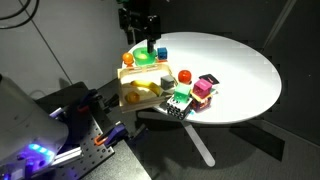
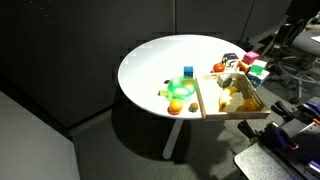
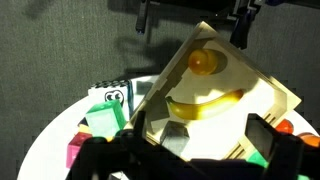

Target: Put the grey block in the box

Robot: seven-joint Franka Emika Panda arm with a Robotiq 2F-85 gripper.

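Observation:
The grey block [image 3: 176, 135] lies inside the box [image 3: 272, 88], just below a yellow banana [image 3: 205, 103], in the wrist view. It touches neither finger. My gripper [image 3: 190, 148] is open and empty, with its dark fingers on either side of the block, well above it. In an exterior view the gripper [image 1: 141, 40] hangs high over the box [image 1: 150, 72] at the table's edge. The box also shows in an exterior view [image 2: 206, 101]. I can make out the grey block in both exterior views.
An orange ball [image 3: 203, 62] sits in the box. A green bowl [image 1: 146, 58], blue block [image 1: 159, 53], red ball [image 1: 185, 76], pink block [image 1: 203, 88], green block [image 1: 180, 97] and black dotted piece [image 1: 177, 110] crowd around the box on the white round table [image 1: 240, 70].

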